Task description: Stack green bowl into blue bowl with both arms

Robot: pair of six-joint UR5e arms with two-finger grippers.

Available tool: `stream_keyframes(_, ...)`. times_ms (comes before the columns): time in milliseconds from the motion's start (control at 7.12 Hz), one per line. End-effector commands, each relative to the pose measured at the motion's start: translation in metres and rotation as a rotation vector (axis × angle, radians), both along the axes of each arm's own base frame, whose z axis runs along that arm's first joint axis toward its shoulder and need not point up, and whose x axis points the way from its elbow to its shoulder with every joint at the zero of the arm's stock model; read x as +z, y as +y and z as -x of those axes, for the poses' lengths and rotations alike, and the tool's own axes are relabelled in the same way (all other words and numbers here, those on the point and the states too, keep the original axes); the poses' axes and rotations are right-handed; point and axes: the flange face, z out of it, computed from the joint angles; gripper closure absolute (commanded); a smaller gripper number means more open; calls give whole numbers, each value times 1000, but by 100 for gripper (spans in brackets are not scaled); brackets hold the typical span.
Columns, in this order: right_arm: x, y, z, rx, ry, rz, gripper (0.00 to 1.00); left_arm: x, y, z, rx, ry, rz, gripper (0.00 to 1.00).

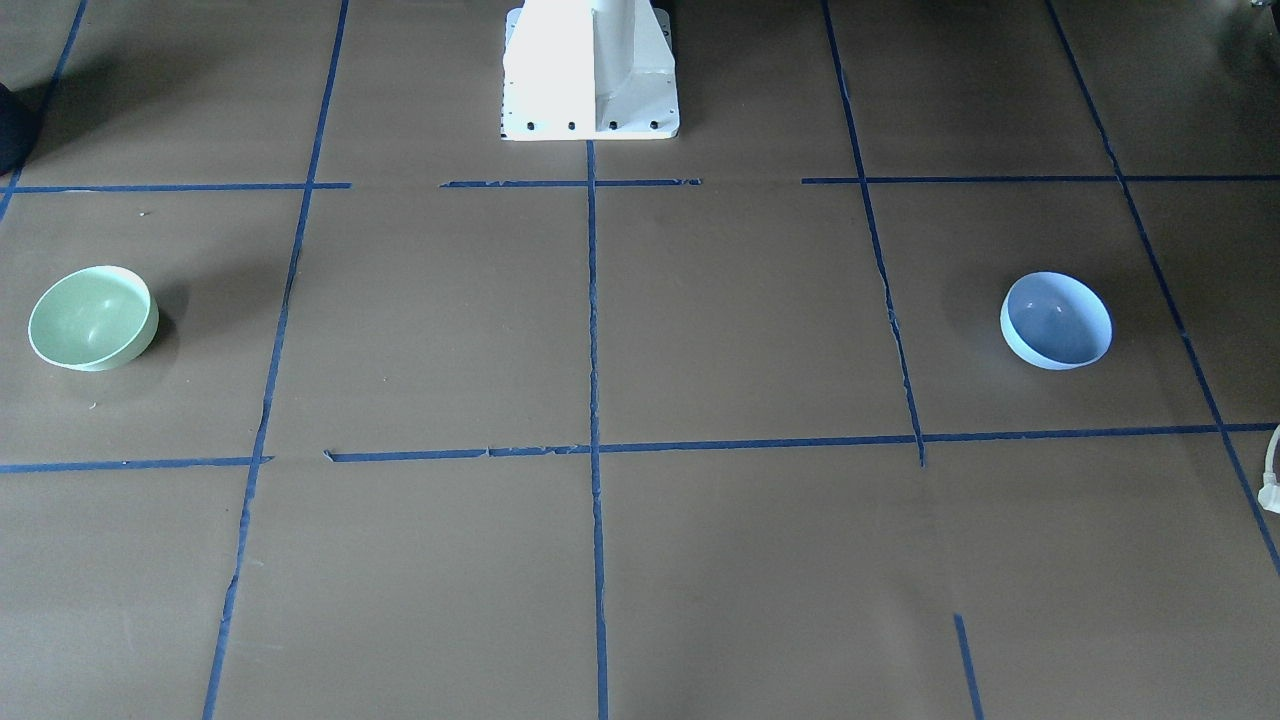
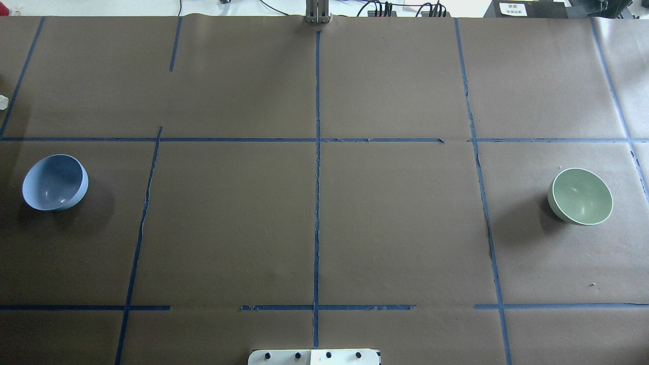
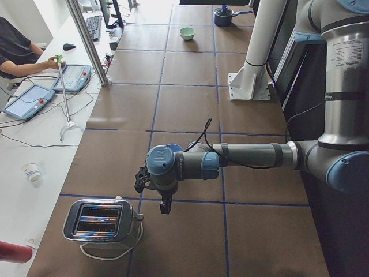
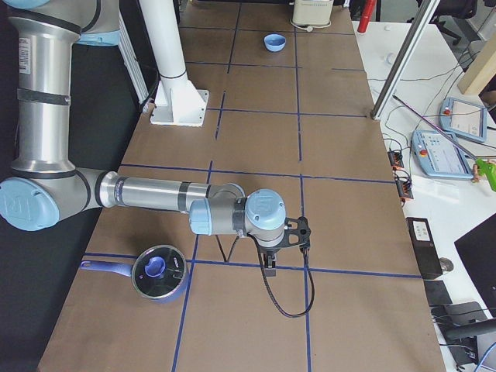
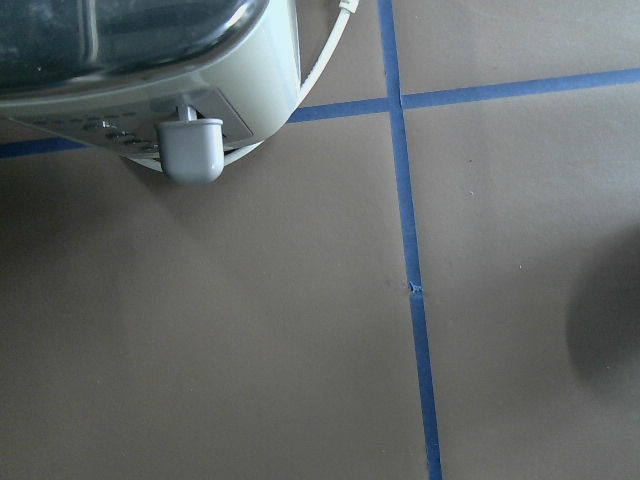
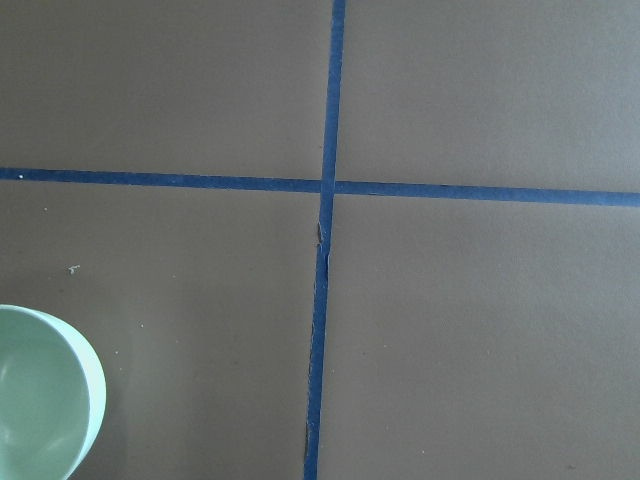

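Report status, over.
Left gripper, right gripper: jaw state unreadable, neither holding a bowl. Pale mint-green round bowl and pale blue round bowl far apart. Chrome toaster by left gripper.

No text can be read in any view.
A white label (image 2: pixel 512 8) on a black box (image 2: pixel 532 10) at the far table edge carries dark print, too small to make out. The toaster (image 5: pixel 150 50) has a strip of small marks along its control panel, blurred in the left wrist view. A pendant (image 4: pixel 445 153) on the side bench shows a lit screen, but its contents are too small to read.
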Motion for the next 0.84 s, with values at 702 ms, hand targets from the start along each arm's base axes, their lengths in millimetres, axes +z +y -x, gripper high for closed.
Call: stream_keyframes(702, -24, -12, 8, -19, 0, -48, 0, -48, -7, -197, -261, 87, 63, 0)
